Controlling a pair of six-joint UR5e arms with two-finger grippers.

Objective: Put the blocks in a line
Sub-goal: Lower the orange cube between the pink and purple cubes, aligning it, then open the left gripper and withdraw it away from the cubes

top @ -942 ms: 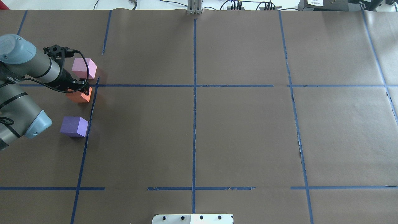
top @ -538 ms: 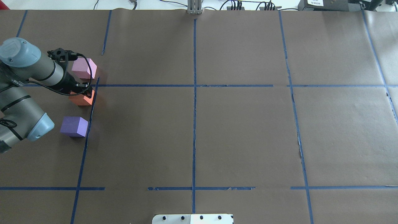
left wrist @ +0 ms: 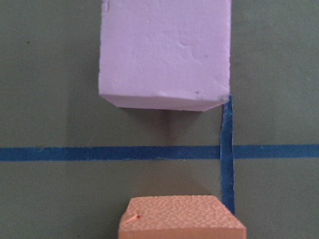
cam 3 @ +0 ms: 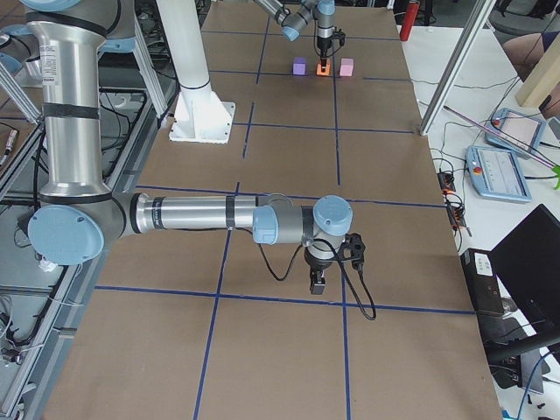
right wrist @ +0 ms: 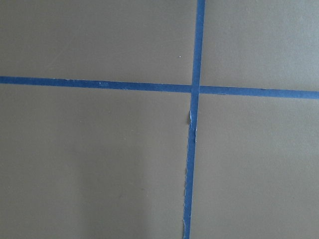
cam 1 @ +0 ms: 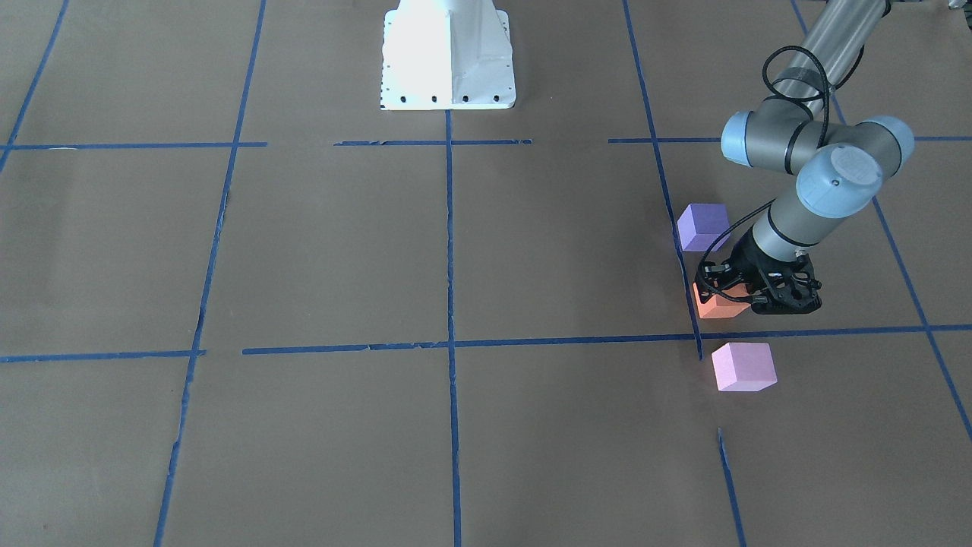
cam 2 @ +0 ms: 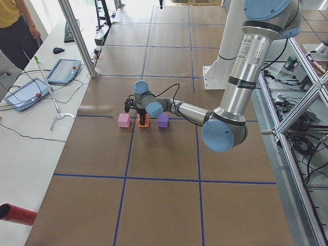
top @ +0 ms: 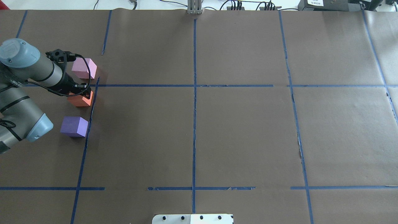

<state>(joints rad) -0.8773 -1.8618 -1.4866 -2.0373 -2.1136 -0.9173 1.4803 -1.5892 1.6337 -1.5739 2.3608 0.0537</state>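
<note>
Three blocks lie in a rough column at the table's left. The pink block [top: 84,68] is farthest, the orange block [top: 82,101] is in the middle and the purple block [top: 74,126] is nearest. My left gripper [top: 80,94] stands upright over the orange block [cam 1: 712,307], shut on it at table level. The left wrist view shows the orange block's top [left wrist: 182,219] at the bottom edge and the pink block [left wrist: 164,55] beyond a blue tape line. My right gripper [cam 3: 316,285] hangs over bare paper far to the right; I cannot tell if it is open or shut.
Brown paper with a blue tape grid [top: 194,85] covers the table. The white robot base plate [cam 1: 448,53] sits at the near middle. A metal post [top: 195,7] and cables stand at the far edge. Tablets and an operator [cam 2: 18,31] are beyond the table's far edge.
The left gripper and the orange block shifted slightly right and toward the robot, closer to the vertical tape line. Pink and purple blocks have not moved.
</note>
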